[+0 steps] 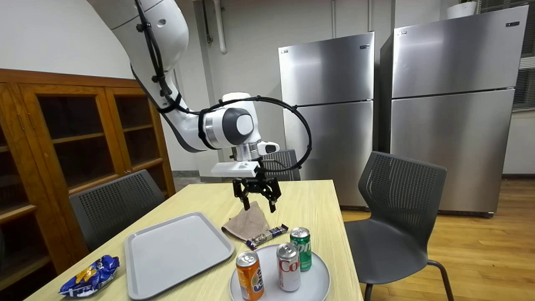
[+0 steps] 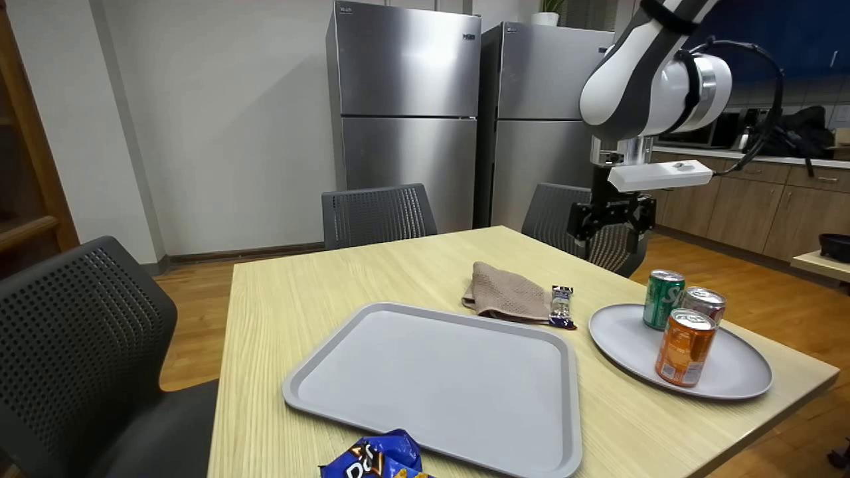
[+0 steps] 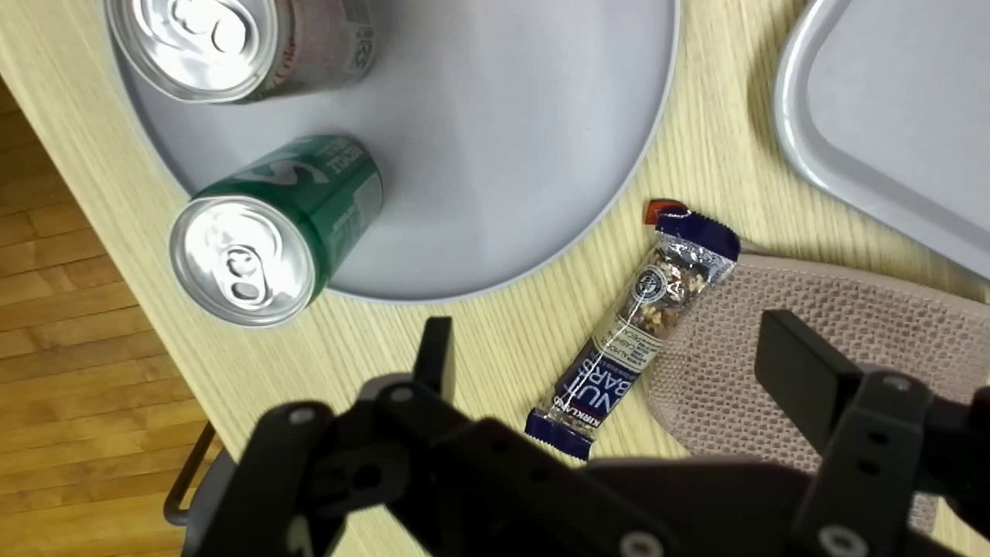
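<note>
Below the spread, empty jaws, the nut bar (image 1: pixel 267 236) ran near left to far right in an exterior view.

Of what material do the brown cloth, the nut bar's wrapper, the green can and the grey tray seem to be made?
Brown cloth: matt woven or knitted fabric; dimpled texture shows, though fibre is unclear.
Wrapper: thin, glossy plastic film, probably; nuts show through.
Green can: metal, likely aluminium; shiny silver top with pull tab.
Grey tray: perhaps moulded plastic, matt; smooth, rounded rim.
</note>
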Robot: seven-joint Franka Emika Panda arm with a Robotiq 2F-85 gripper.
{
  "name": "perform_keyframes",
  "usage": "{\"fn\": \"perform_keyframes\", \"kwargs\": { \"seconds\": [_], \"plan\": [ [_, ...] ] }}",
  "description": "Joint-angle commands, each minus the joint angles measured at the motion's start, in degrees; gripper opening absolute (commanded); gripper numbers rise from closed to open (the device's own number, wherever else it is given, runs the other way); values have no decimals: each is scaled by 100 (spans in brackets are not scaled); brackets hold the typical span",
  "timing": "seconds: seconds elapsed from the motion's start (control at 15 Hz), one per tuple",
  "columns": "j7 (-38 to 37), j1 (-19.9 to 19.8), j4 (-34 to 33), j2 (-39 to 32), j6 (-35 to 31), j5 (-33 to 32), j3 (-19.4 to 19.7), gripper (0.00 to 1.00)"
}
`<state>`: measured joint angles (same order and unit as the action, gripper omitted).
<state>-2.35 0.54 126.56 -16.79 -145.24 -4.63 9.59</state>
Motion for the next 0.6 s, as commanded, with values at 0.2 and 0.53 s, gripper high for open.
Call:
{"fn": "perform_keyframes", "kwargs": {
  "seconds": [0.2, 0.53],
  "plan": [
    [81, -175, 176, 147, -46, -39, -152, 100],
    [285, -272, 601, 471, -295, -59, -129, 100]
  ]
}}
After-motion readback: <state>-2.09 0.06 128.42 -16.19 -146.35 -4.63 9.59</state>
